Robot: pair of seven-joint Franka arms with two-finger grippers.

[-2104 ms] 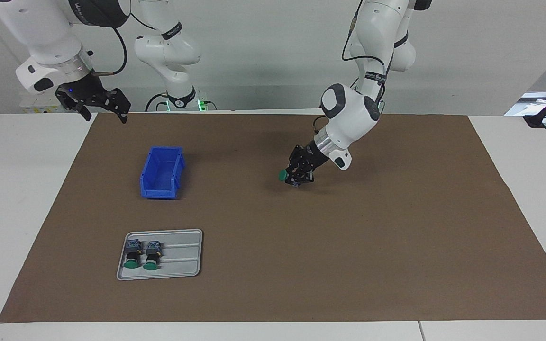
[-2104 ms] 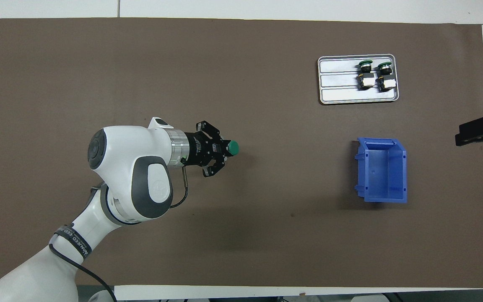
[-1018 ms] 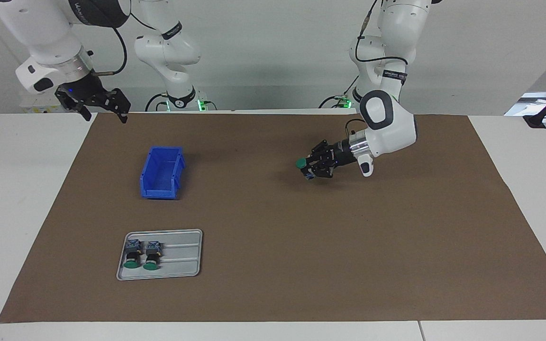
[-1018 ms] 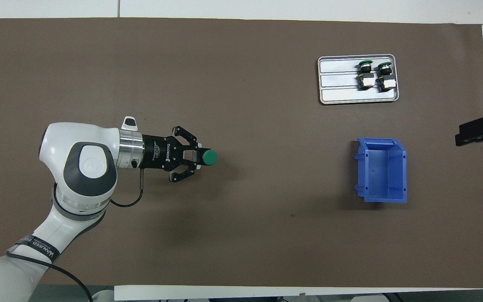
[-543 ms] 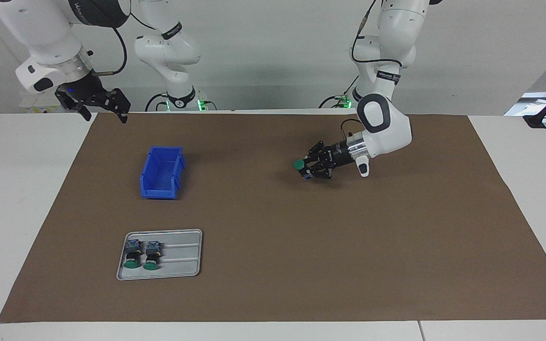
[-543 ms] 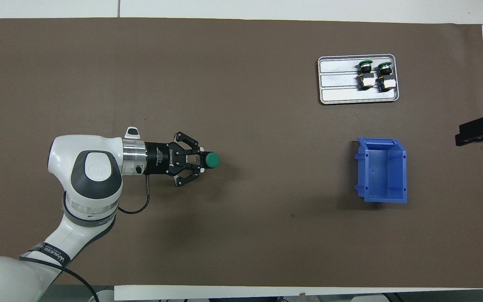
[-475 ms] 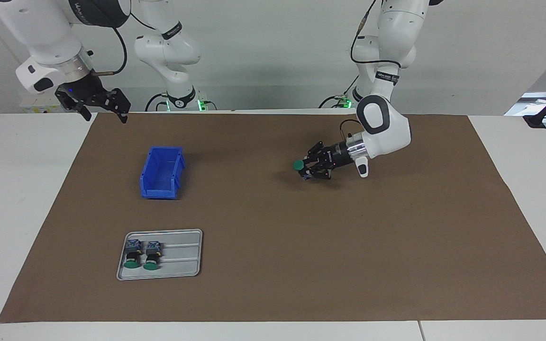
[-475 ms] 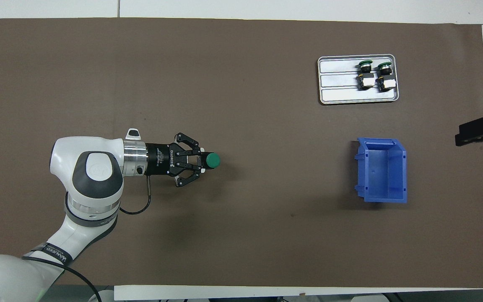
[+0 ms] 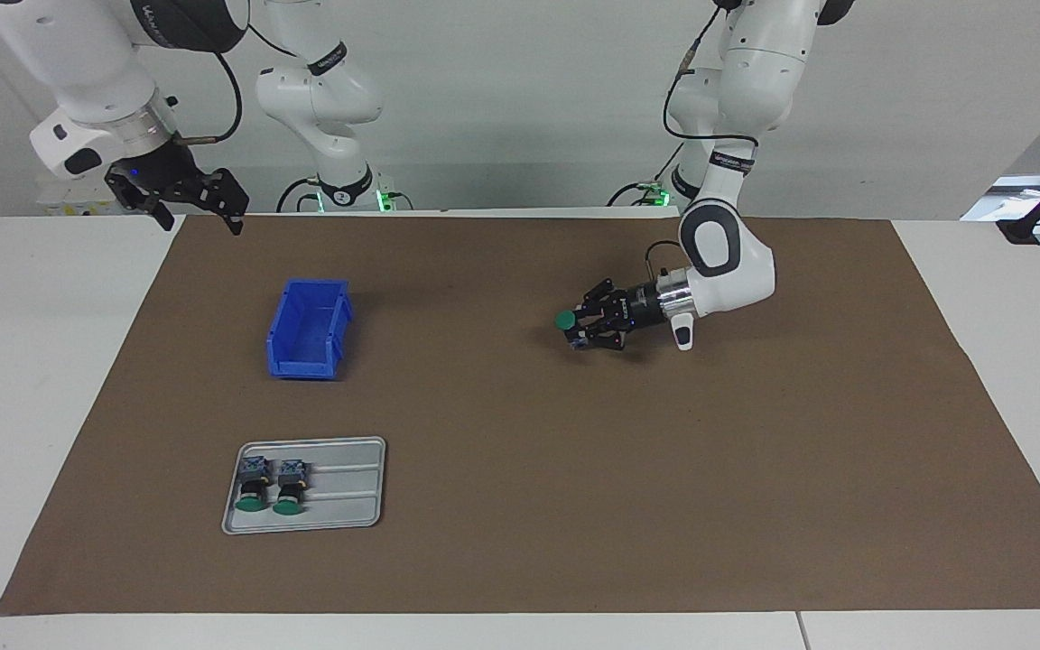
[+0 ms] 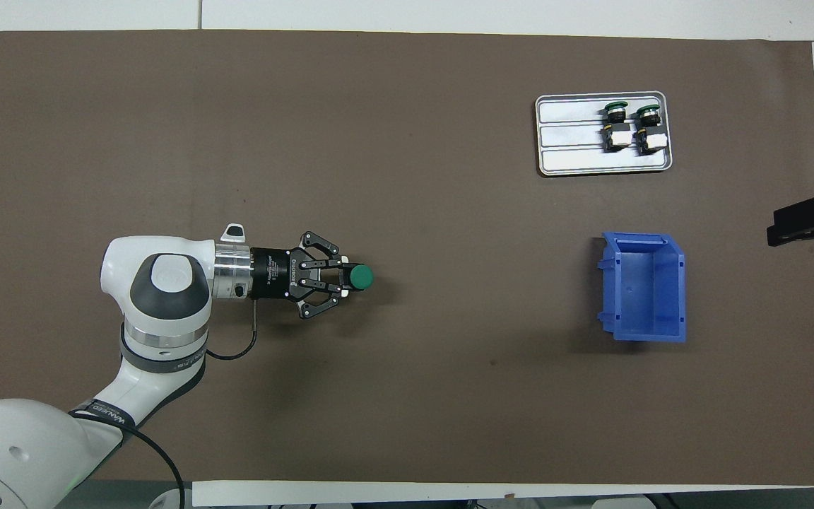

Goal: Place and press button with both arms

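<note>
Over the middle of the brown mat (image 9: pixel 520 506), low above its surface, your left gripper (image 9: pixel 585 327) is clamped on the button (image 9: pixel 566 320), green cap up. Your right gripper (image 9: pixel 179 194) waits with jaws spread wide over the middle of the mat's right edge, near the blue bin (image 9: pixel 308 329). If you release while the base is off the mat or tilted, the top-heavy button could topple or roll, leaving nothing to press.
</note>
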